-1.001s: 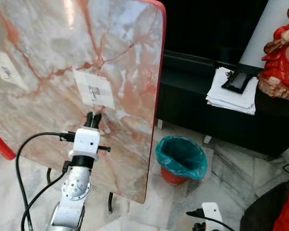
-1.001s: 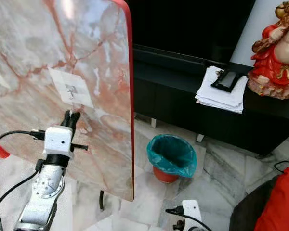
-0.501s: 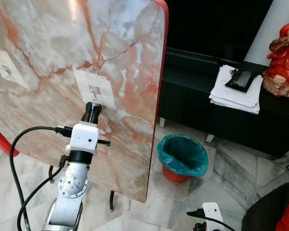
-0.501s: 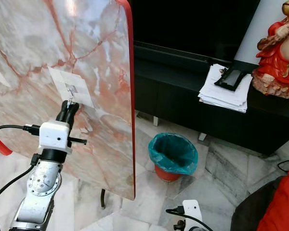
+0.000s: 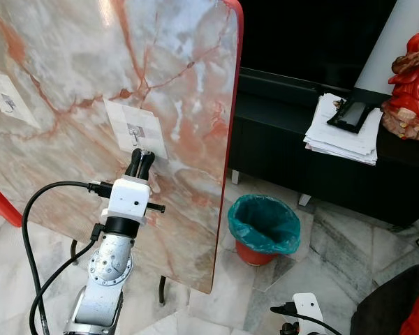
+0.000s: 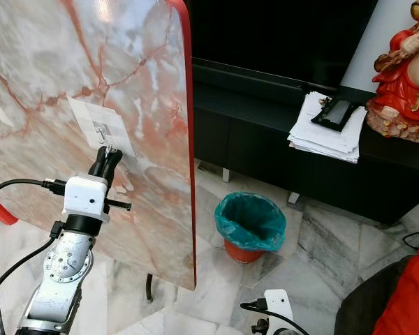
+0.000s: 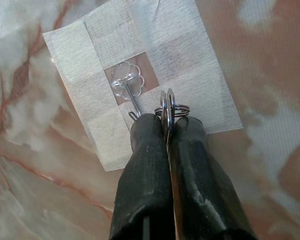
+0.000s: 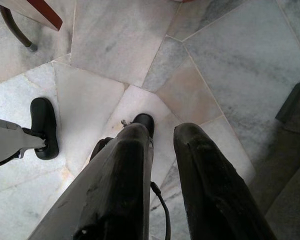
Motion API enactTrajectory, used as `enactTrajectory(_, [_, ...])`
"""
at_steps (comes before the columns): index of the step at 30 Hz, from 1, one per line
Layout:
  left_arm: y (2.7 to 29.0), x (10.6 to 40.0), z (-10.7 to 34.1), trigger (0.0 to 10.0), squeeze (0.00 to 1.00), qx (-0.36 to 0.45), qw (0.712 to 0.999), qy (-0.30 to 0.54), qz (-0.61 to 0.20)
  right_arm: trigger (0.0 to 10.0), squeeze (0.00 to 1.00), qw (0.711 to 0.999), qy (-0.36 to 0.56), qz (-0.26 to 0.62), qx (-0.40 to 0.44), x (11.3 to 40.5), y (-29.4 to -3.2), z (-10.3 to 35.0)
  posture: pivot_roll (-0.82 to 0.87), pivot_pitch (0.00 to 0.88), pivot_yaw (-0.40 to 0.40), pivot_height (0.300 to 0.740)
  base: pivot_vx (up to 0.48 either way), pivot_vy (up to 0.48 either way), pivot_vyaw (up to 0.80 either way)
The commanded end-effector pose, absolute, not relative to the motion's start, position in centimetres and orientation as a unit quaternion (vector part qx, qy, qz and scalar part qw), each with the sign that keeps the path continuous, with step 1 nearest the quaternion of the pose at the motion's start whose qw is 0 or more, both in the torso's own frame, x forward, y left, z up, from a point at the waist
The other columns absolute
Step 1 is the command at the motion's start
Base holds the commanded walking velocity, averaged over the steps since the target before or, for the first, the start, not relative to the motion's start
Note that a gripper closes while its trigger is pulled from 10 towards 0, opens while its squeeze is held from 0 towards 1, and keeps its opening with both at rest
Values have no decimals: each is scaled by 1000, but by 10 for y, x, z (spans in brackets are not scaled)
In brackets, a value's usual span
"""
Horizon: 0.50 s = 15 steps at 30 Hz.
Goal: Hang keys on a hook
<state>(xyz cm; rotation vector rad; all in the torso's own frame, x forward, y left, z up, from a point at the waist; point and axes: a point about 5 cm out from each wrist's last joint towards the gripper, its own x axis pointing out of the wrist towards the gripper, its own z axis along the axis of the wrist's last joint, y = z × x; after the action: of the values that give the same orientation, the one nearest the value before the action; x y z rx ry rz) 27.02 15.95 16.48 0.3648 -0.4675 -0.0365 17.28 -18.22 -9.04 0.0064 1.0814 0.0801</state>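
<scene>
Left wrist view has my left end effector (image 7: 166, 132) pinched tight on the keys (image 7: 168, 112), their ring just beside the clear hook (image 7: 128, 90) taped to the marble panel (image 5: 77, 63), while my right end effector (image 8: 162, 150) hangs parted above the floor (image 8: 230, 60).

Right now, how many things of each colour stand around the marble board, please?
Red: 3, statue, chair, cloth
Green: 1, bin
White: 1, paper stack
Black: 3, cabinet, TV, small object on the papers
Total: 8
</scene>
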Motion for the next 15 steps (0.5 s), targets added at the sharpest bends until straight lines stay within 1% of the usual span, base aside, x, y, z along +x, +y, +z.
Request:
enactTrajectory(1, [162, 269, 170, 10000, 0, 180, 954, -240, -11, 10000, 0, 856, 515, 38, 1, 171, -183, -91, 0, 107, -35, 740, 0, 0, 0])
enactTrajectory(15, [162, 268, 174, 10000, 0, 176, 952, -249, -5, 10000, 0, 856, 515, 38, 1, 172, -183, -91, 1, 106, -35, 740, 0, 0, 0])
